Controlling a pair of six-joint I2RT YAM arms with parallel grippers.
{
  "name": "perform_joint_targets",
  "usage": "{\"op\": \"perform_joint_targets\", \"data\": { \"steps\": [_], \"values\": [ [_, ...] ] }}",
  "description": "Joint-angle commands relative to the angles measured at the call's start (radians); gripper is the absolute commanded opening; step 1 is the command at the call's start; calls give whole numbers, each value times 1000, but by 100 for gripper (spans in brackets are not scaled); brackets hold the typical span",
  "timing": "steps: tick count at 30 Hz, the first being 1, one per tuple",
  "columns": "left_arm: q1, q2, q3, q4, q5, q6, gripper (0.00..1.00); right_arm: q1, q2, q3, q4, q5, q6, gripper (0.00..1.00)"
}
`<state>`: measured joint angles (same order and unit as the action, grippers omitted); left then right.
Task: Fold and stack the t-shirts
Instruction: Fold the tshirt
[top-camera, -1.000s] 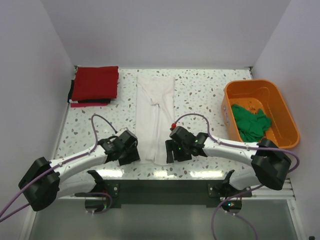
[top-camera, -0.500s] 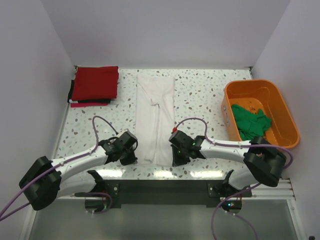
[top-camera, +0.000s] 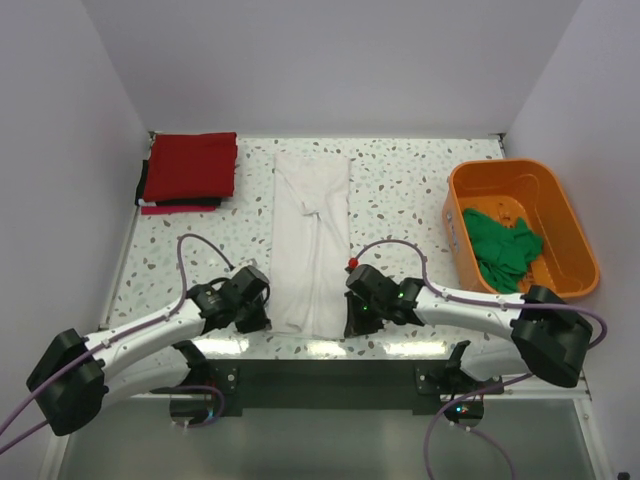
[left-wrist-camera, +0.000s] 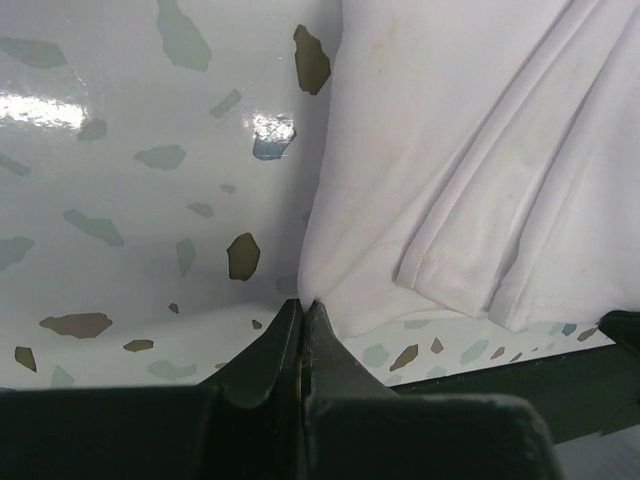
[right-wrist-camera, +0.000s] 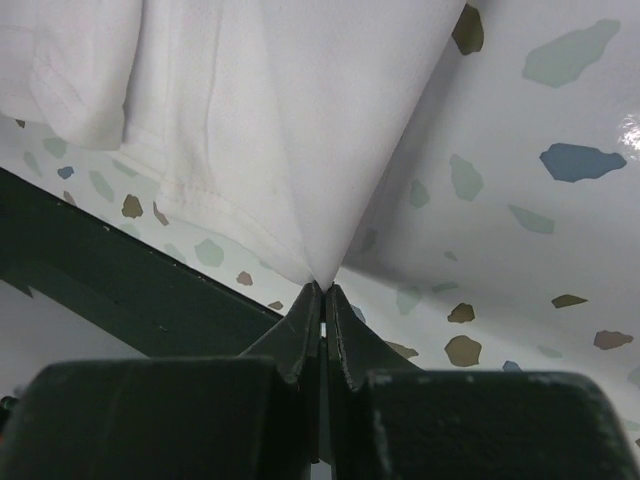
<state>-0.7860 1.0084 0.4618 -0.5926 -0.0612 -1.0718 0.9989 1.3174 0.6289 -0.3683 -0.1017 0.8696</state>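
A white t-shirt (top-camera: 311, 240) lies folded into a long strip down the middle of the table, its hem near the front edge. My left gripper (top-camera: 266, 322) is shut on the hem's left corner, and the cloth (left-wrist-camera: 450, 170) rises straight from the closed tips (left-wrist-camera: 303, 303). My right gripper (top-camera: 349, 325) is shut on the hem's right corner, the white cloth (right-wrist-camera: 260, 120) drawn to a point at its tips (right-wrist-camera: 322, 286). A folded red t-shirt (top-camera: 191, 166) lies at the back left on a thin dark one (top-camera: 140, 185). A bright green t-shirt (top-camera: 502, 243) lies crumpled in the orange tub (top-camera: 580, 250).
The orange tub stands at the right edge of the speckled table (top-camera: 410, 190). White walls close in the back and both sides. The dark front rail (top-camera: 330, 380) runs just below the shirt's hem, between the two arm bases.
Both grippers moved down to the near hem corners of the white shirt and shut on them. The hem has pulled slightly toward the front edge.
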Motion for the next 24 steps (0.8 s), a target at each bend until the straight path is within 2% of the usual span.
{"op": "perform_joint_targets", "data": {
  "steps": [1,5,8,9,11,13,14,16,19,24],
  "values": [
    [-9,-28,29,4,8,58,0,7,22,14,22,-21,-23,0],
    [-9,15,0,-9,14,46,0,7,49,5,3,-13,-15,2],
    [-9,33,-44,-9,24,18,0,10,36,17,-37,17,-23,24],
    [-9,33,-52,5,29,13,0,12,31,25,-50,25,-41,38],
    [-10,30,-68,14,32,6,0,18,19,66,-90,46,-70,44],
    [-10,25,-69,27,27,3,0,38,11,109,-128,63,-138,65],
    [-10,22,-69,36,29,6,0,50,9,156,-136,83,-165,98],
    [-10,21,-68,37,31,6,0,85,22,240,-164,99,-239,99],
    [-9,16,-69,20,17,0,0,119,77,333,-190,216,-284,99],
    [-10,-7,-94,40,20,-14,0,156,309,508,-201,394,-250,99]
  ]
}}
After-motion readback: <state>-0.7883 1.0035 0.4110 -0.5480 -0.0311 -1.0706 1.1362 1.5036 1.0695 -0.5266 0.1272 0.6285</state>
